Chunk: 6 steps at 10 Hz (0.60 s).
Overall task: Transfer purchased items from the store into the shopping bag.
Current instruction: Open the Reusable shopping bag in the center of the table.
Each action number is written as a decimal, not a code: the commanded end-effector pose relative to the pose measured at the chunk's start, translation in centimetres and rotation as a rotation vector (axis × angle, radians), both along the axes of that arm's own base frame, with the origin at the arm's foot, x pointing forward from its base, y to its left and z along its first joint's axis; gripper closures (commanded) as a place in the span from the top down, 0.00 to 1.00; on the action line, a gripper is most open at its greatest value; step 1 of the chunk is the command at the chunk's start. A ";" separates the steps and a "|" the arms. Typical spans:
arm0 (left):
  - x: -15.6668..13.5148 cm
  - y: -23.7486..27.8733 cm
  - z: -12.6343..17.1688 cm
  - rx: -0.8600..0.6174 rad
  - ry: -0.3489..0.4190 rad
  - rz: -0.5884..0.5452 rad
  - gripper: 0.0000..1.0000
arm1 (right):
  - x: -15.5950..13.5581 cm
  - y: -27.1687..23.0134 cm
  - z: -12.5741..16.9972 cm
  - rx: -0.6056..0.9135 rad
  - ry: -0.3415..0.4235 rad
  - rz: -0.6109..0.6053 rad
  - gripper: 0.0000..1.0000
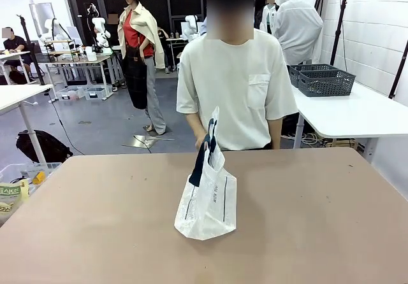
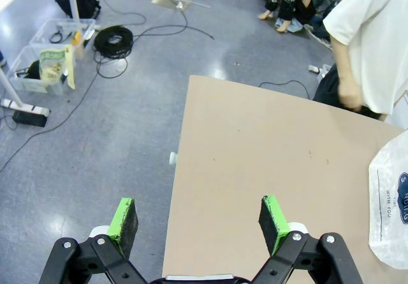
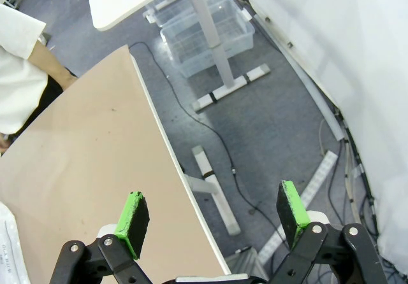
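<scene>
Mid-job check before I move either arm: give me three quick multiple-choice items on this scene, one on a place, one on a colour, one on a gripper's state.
1. Where is the shopping bag?
A. On the floor beside the table
B. Upright near the middle of the brown table, in front of the person
C. On a chair

2. What colour are the bag's handles?
A. Red
B. Green
C. Navy blue

3. How is the left gripper?
A. Shut on the bag
B. Open and empty
C. Shut on a yellow packet

Answers:
1 B: the front view shows it standing mid-table, just before the person.
2 C: dark blue straps rise from its top.
3 B: in the left wrist view its green pads stand wide apart, with just table and floor between them.
</scene>
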<state>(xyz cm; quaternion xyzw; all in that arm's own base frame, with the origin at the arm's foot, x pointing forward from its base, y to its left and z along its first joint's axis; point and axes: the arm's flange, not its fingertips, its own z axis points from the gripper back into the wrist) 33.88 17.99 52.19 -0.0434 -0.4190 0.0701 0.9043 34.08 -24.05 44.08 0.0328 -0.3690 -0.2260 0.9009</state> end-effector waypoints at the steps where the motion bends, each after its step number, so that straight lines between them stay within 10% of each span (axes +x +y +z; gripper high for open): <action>1: -0.2 0.1 0.0 -0.002 0.000 0.005 1.00 | -0.1 -0.1 -0.1 -0.004 0.005 0.009 1.00; 6: 1.7 -3.0 2.2 0.085 -0.014 -0.070 1.00 | -0.1 2.1 2.6 -0.027 -0.031 0.056 1.00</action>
